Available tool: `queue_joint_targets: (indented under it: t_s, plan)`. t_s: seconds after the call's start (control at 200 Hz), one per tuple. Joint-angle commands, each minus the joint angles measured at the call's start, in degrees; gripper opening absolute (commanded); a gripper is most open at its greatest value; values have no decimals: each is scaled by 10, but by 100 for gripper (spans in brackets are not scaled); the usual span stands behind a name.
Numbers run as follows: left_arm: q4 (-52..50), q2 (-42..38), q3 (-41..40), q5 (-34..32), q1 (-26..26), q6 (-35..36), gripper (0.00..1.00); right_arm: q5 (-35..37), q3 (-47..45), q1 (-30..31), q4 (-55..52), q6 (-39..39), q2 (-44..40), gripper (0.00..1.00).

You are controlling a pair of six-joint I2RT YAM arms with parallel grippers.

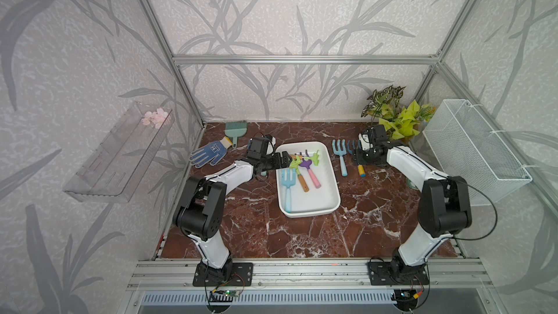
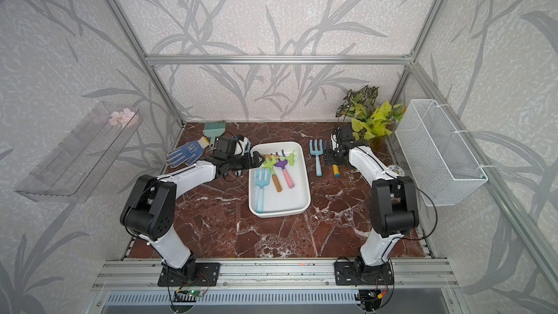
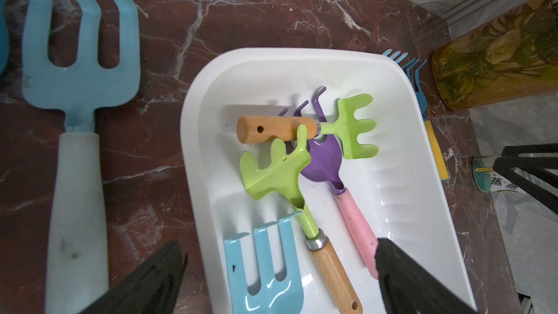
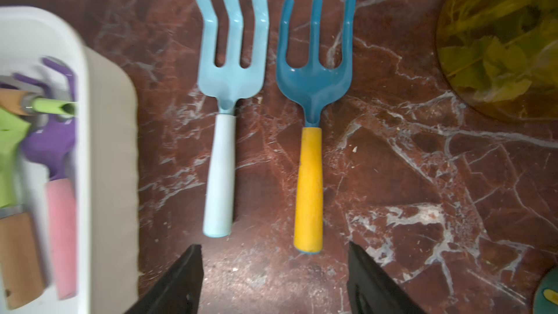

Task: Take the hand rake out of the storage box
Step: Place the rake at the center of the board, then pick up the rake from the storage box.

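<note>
- Black left jaws: spread wide, gripping nothing. In the left wrist view one finger [image 3: 145, 282] hangs over the desk [image 1: 256, 231] and the other over the box interior, so they straddle the left rim of the storage box [image 1: 308, 211] near its far end. No contact visible.
- Right jaws: parted, empty. Fingers [image 4: 371, 285] hang above bare desk, just short of the handle end of the dark blue rake [image 4: 311, 161], which is yellow-handled and lies flat and free.
- Storage box: mid-desk between the arms, long side running away from them. Four rakes inside:
  - light blue rake [image 1: 288, 182], along the left wall;
  - near green rake [image 3: 280, 173] and far green rake [image 3: 347, 128], both wooden-handled;
  - purple rake [image 3: 326, 161], pink-handled.
  - The green and purple heads overlap in a heap at the far end.
- Outside, right of the box: pale blue rake [image 4: 223, 110], white-handled, just beside the dark blue one, parallel, not touching.
- Outside, left of the box: second pale blue rake [image 3: 75, 101], white-handled, on the desk.
- Periphery: glove [image 1: 208, 154] and teal brush [image 1: 235, 129] far left; potted plant [image 1: 395, 116] in the far right corner; wire basket [image 1: 477, 152] on the right wall; clear tray [image 1: 117, 152] on the left wall.
</note>
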Motion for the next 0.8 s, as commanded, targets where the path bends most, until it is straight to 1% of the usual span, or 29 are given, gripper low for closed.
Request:
queue_joint_targets:
  t_s: [0.0,0.13,0.305,0.38,0.48,0.56,0.69,0.795]
  plan:
    - [-4,16,24,6,-3,10,100,-30,-48,14,45,15,-56,76]
    - [-2,29,35,6,-6,8,100,-55,-98,26,89,32,-105,77]
    - [4,44,54,10,-12,10,100,-79,-120,42,105,55,-122,78]
    - [3,51,68,11,-16,14,100,-105,-130,46,120,66,-122,78]
    - [-4,67,94,11,-22,21,100,-157,-133,47,133,80,-117,78]
    - [-10,79,112,10,-28,27,100,-181,-132,48,137,86,-116,78]
    - [-14,84,121,5,-33,32,99,-191,-149,47,160,91,-135,78]
    - [-14,64,106,-13,-34,36,100,-193,-157,47,171,93,-148,79]
